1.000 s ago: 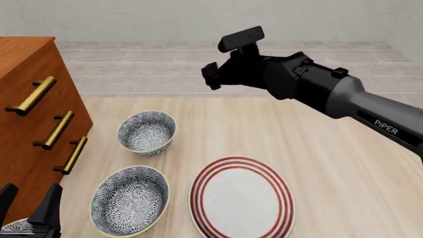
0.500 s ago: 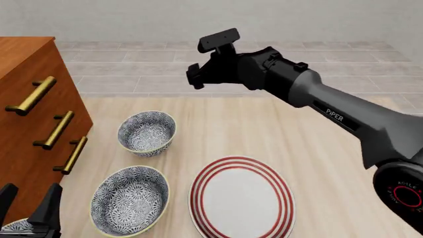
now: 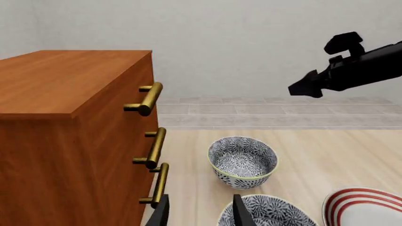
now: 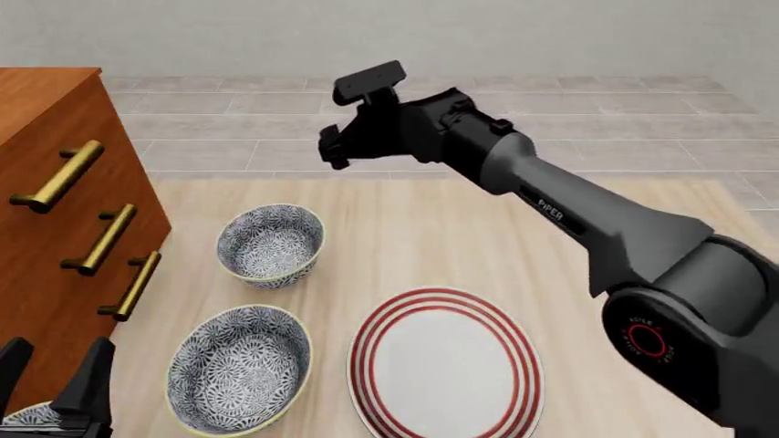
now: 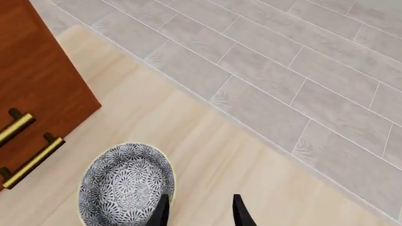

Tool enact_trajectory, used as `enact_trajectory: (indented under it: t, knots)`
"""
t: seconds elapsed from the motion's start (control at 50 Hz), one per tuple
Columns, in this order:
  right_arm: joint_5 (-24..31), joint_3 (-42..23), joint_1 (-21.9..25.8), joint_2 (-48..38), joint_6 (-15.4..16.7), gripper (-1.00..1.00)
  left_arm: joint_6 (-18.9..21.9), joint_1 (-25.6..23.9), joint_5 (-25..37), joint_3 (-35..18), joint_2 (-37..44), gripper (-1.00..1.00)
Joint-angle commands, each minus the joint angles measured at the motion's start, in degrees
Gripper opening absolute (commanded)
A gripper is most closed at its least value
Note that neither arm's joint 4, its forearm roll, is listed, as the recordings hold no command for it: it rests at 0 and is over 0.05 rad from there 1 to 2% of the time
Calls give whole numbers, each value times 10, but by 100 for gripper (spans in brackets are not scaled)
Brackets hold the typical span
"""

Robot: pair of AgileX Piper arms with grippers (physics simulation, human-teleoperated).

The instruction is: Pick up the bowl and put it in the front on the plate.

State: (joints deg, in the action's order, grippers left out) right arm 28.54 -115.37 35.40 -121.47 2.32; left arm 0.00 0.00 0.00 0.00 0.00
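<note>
Two look-alike blue-grey floral bowls stand left of centre. The bowl (image 4: pixel 270 245) (image 3: pixel 242 160) (image 5: pixel 125 183) is the farther one; its twin (image 4: pixel 237 368) (image 3: pixel 270 214) sits nearer, beside the red-ringed white plate (image 4: pixel 444 365) (image 3: pixel 364 207). My right gripper (image 4: pixel 330 148) (image 5: pixel 199 212) (image 3: pixel 302 88) hangs high above the table, behind and to the right of the farther bowl, open and holding nothing. Low at the near left corner, my left gripper (image 4: pixel 51 374) (image 3: pixel 201 215) is open and holding nothing, just left of the nearer bowl.
A wooden drawer cabinet (image 4: pixel 49 182) (image 3: pixel 63 117) with brass handles (image 4: pixel 104 239) fills the left side, close to both bowls. The light wooden table (image 4: pixel 608 237) ends at a tiled floor (image 5: pixel 301 70) beyond its far edge.
The right arm has swung to the left, carrying its gripper from above the table's middle toward the space over the farther bowl. The bowls, the plate and the left gripper have not moved.
</note>
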Motion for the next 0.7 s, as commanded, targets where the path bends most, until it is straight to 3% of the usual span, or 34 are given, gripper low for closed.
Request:
enact_trajectory:
  t: [0.02, 0.7]
  knots:
    - [14, -42, 10, -39, 0, 100, 0, 0, 0, 0, 0, 100]
    - [45, -147, 28, -138, -13, 100, 0, 0, 0, 0, 0, 100]
